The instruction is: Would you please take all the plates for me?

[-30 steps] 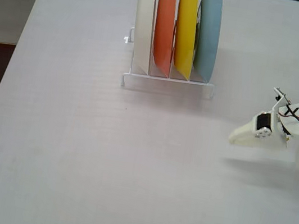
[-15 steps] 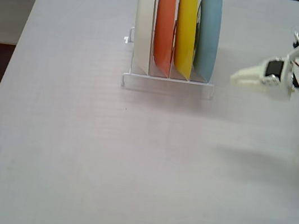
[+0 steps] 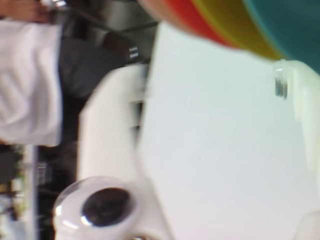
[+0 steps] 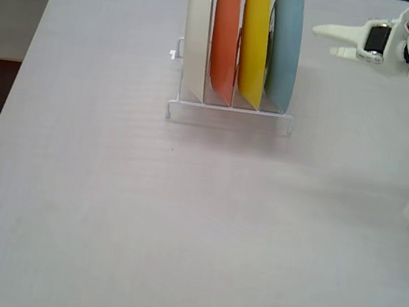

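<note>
White surface (image 4: 142, 206) fills the fixed view. Wire rack (image 4: 231, 111) near its far edge holds four plates on edge, left to right: cream-white plate (image 4: 198, 36), orange plate (image 4: 225, 38), yellow plate (image 4: 253, 40), light blue plate (image 4: 284, 45). White tool (image 4: 335, 42) hangs right of the blue plate, apart from it, fingers slightly parted, holding nothing. Wrist view blurred, plate edges at top.

— How are the plates (image 4: 242, 41) arranged in the fixed view?
— Four are stood upright, side by side, in the rack (image 4: 229, 112) toward the table's (image 4: 140, 213) far edge.
— And the gripper (image 4: 333, 41)?
— It is seen right of them, apart.
</note>
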Controlling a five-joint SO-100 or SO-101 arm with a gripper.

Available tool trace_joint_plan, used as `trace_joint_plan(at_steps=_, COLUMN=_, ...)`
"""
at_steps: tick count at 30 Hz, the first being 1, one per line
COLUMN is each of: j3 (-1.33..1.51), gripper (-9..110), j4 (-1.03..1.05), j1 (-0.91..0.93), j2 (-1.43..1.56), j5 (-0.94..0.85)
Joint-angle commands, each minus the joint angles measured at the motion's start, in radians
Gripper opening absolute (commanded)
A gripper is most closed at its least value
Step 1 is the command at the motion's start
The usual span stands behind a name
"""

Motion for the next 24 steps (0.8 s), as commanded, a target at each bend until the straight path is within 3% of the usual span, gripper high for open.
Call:
trace_joint_plan(at_steps=1, j3=-0.126, gripper=42, j4=-0.009, j1=0.051, j2=-0.044, j5=-0.095)
trace_joint_plan(at_steps=6, j3=-0.138, gripper=43, j4=-0.117, j1=0.126, j2=-0.123, j5=-0.163)
trace_joint_plan(at_steps=15, j3=-0.282, gripper=46, j4=-0.120, j1=0.170, j2=-0.333, j5=-0.186)
trace_joint_plan(at_steps=24, j3=-0.400, gripper=40, j4=-0.120, j1=0.143, j2=-0.488, j5=-0.161)
